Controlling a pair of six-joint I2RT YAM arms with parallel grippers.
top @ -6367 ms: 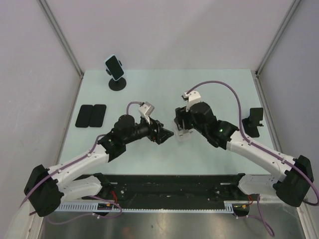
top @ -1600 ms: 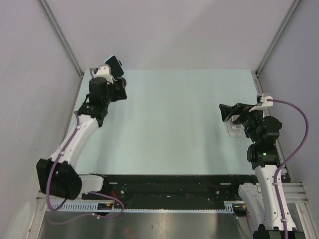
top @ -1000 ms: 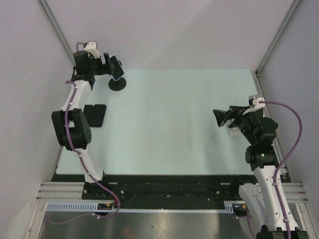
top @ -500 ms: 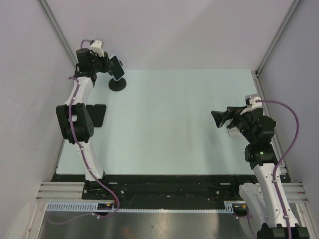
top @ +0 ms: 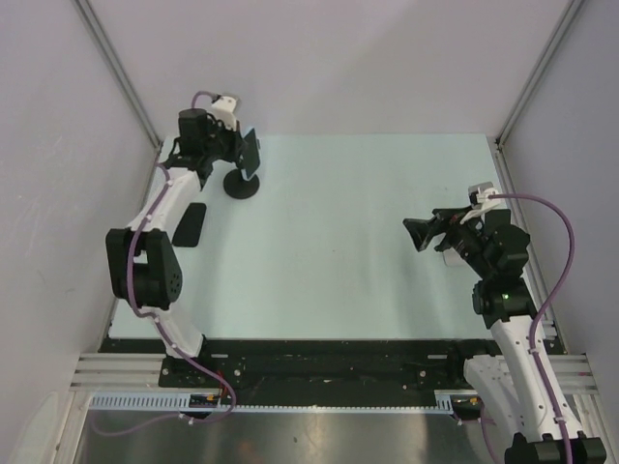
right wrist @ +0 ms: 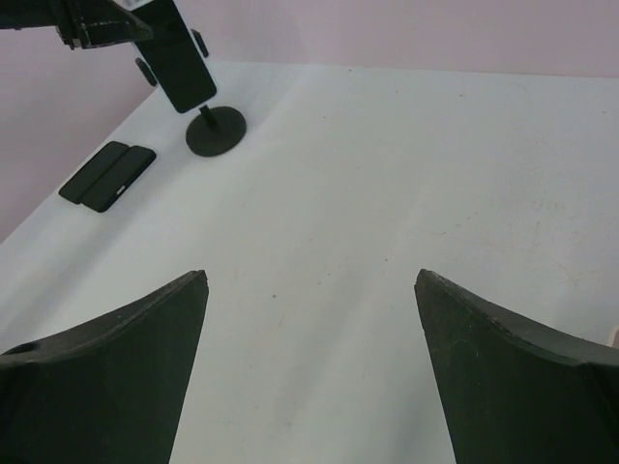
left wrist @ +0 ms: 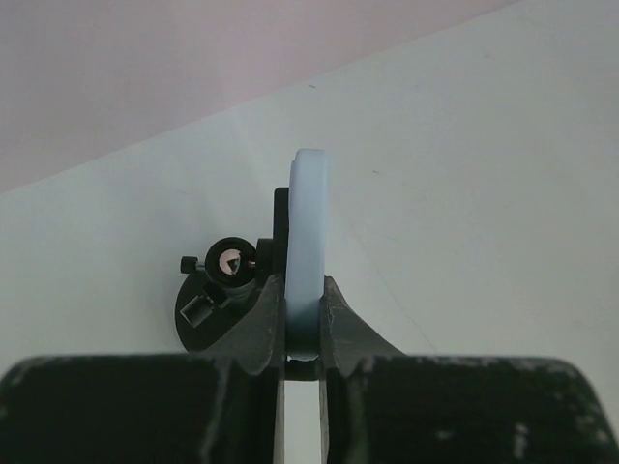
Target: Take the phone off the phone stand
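"Where was the phone [top: 250,153]?"

"At about eleven o'clock on the table [top: 338,242], up off the surface and tilted. It sat above the round black foot of the stand [top: 242,186]. In the left wrist view it showed edge-on, a pale rim pointing to twelve o'clock."

"Was it off the stand?"

"I could not tell. A black bracket lay right against its back face, and the stand's stem and knob showed just at nine o'clock from it."

"And the left gripper [left wrist: 305,333]?"

"Clamped on the phone. Its two dark fingers [left wrist: 263,324] pressed one on each flat face near the lower end, with no gap showing."

"The right gripper [top: 418,235]?"

"Spread wide and holding nothing. It hung over bare table at about three o'clock, well apart from the phone, with its tips pointing toward nine o'clock."

"Anything else there?"

"Two flat dark slabs [right wrist: 106,176] lay side by side on the table at about nine o'clock, near the stand but not touching it. The left arm partly hid them from above."
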